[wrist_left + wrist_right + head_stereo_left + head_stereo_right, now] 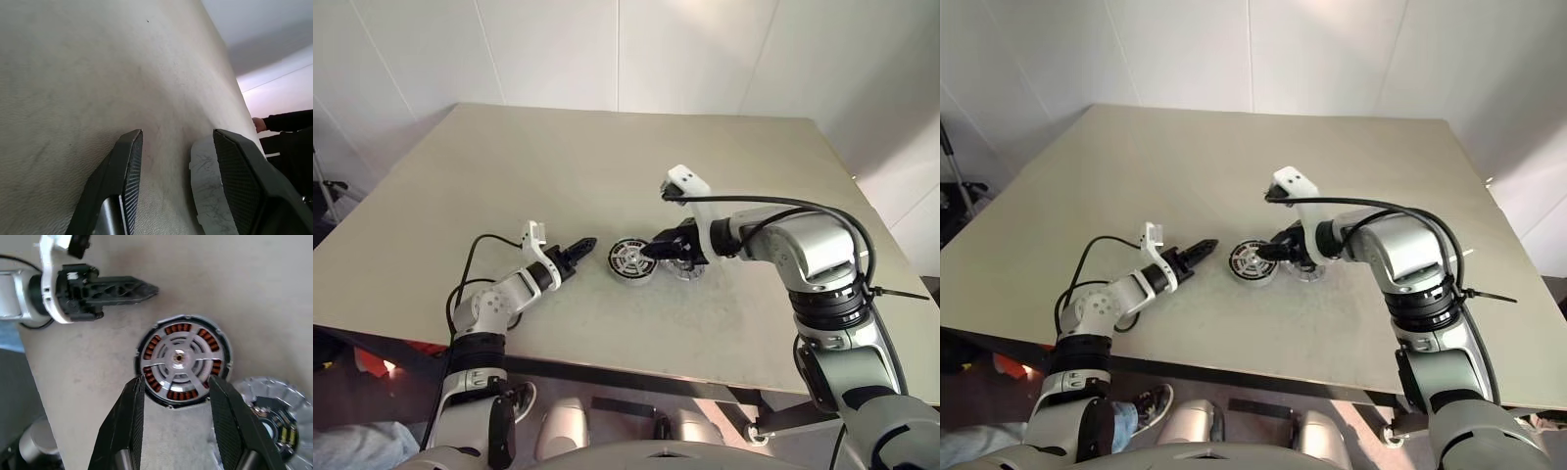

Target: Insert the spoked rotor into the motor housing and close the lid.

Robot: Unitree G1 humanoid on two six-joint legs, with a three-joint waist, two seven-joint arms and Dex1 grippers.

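The spoked rotor [181, 360] lies on the table with its silver spokes and hub facing up. It sits in the motor housing [180, 327], whose copper-red windings show between the spokes. Beside it, on my right, lies the lid [274, 416], a grey-silver disc with cut-outs. My right gripper [175, 382] hangs open just above the rotor's edge, one finger on each side, holding nothing. From above, the rotor [631, 259] and the lid [690, 267] lie side by side under that gripper [651, 250]. My left gripper [585, 244] is open and low over the table, pointing at the rotor from the left.
The beige table [607, 166] stretches far behind the parts and to both sides. Its front edge runs just below my left arm. A person's hand and dark sleeve [266, 129] show beyond the table's right side. White walls stand behind.
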